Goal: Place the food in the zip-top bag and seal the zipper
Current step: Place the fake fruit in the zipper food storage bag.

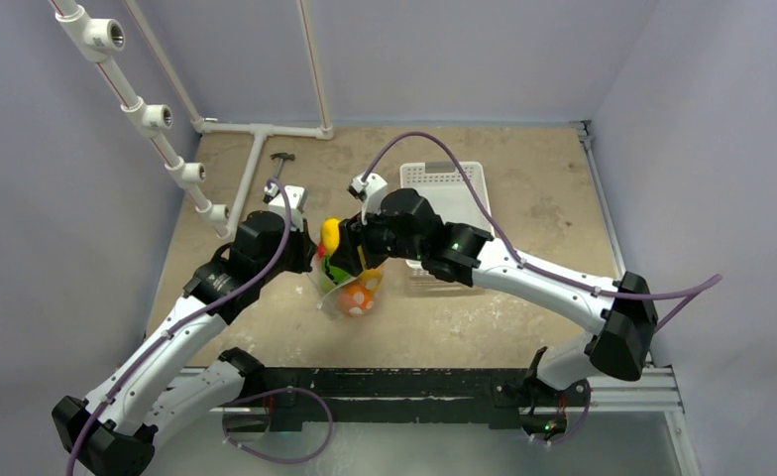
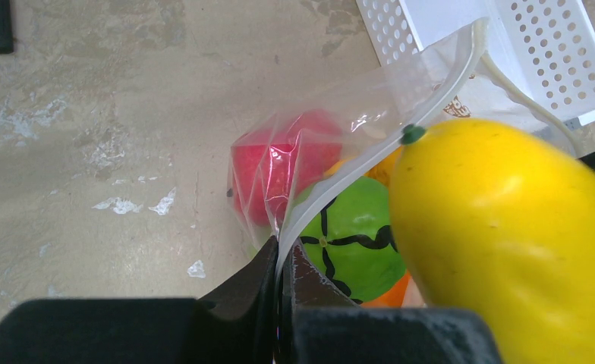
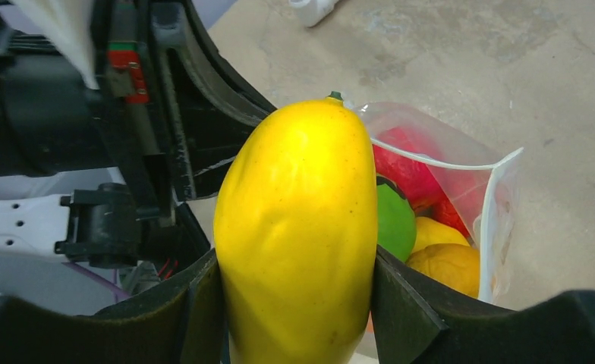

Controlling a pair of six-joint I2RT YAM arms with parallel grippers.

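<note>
right end effector (image 3: 298,303): spread wide around the yellow fruit (image 3: 298,220), one finger clamped on each flank
left end effector (image 2: 283,265): pressed together, pinching the near lip of the zip-top bag (image 2: 268,189) and holding it up
zipper (image 2: 442,95): unsealed; strip runs from the left pinch up and away toward the basket (image 2: 552,53)
bag location: between the two end effectors, belly low over the worktop (image 2: 89,152); resting or hanging, cannot tell
in bag: red fruit (image 2: 279,159), green fruit (image 2: 355,243), orange and yellow ones beneath
key relation: bag mouth just beyond the stem tip of the yellow fruit; in the left wrist view the tip sits right at the zipper strip, body on the open side of it
long axis: in line with the right fingers, stem end leading toward the mouth
nearer arm: right, since it carries the fruit; left only props the mouth
next move (judgement): short push along the long axis past the lip, then let go over the pile
risk (judgement): tip snagging the strip and folding the lip in; fruit looks fat against the opening
sealing: not begun; needs the mouth free of fruit first
</note>
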